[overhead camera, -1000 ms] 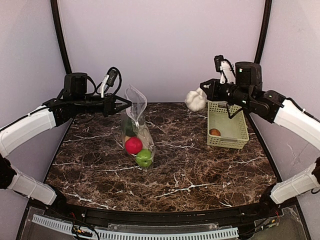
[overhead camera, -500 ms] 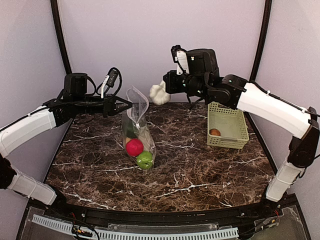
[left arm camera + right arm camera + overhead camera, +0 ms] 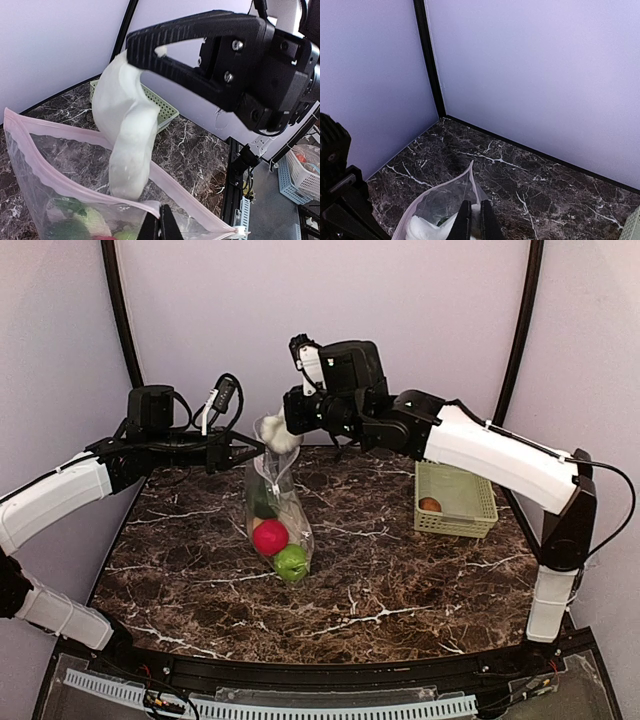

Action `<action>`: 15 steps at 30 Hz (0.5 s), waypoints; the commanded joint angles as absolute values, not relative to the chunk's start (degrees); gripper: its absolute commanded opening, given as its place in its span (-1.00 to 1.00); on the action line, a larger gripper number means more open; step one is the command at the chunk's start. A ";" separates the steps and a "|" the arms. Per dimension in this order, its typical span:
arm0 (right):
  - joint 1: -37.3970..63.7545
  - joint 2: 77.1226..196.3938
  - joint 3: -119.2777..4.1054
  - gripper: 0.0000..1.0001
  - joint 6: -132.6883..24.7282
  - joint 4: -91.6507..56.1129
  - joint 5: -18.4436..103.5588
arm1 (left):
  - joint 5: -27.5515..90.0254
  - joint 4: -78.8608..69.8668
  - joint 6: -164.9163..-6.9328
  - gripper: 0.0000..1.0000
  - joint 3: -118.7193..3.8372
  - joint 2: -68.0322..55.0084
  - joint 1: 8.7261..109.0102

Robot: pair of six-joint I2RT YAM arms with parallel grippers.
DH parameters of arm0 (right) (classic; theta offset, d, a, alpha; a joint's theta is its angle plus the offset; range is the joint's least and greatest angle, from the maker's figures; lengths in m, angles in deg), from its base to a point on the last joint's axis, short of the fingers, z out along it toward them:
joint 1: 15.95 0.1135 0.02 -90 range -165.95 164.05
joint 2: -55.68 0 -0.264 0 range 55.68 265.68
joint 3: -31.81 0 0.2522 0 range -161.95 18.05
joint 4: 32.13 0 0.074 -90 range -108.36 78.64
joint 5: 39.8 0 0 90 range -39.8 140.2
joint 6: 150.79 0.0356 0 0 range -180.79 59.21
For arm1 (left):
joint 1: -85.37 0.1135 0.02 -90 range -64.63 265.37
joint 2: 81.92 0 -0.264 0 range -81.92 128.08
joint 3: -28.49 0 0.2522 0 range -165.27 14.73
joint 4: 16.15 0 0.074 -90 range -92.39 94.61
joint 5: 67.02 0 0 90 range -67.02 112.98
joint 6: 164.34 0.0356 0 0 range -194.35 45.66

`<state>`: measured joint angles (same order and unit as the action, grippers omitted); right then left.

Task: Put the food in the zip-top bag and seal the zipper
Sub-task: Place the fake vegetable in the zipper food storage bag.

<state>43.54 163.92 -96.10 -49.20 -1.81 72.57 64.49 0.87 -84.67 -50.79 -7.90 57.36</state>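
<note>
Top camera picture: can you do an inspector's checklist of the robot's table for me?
Surface: dark marble-look table.
Job's things: zip-top bag stands upright, mouth open, zipper unsealed; red apple, green apple and a dark green piece inside; white toy vegetable entering the mouth; brown piece in the basket.
Clutter: the pale green basket, on the right side.
Grippers: left gripper shut on the bag's rim; right gripper shut on the white toy vegetable.
Cables: black cable looped on the left wrist.
Surroundings: lilac walls, black frame posts.
</note>
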 commanded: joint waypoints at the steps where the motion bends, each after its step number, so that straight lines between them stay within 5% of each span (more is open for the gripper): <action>1: 44.60 165.51 -96.48 -0.94 -51.05 0.05 71.31 | 65.24 -1.21 -84.97 -0.99 -50.40 -8.88 57.32; 15: 44.78 166.19 -91.05 -0.94 -49.98 4.49 53.50 | 64.47 -1.16 -85.08 -0.99 -50.24 -8.23 57.36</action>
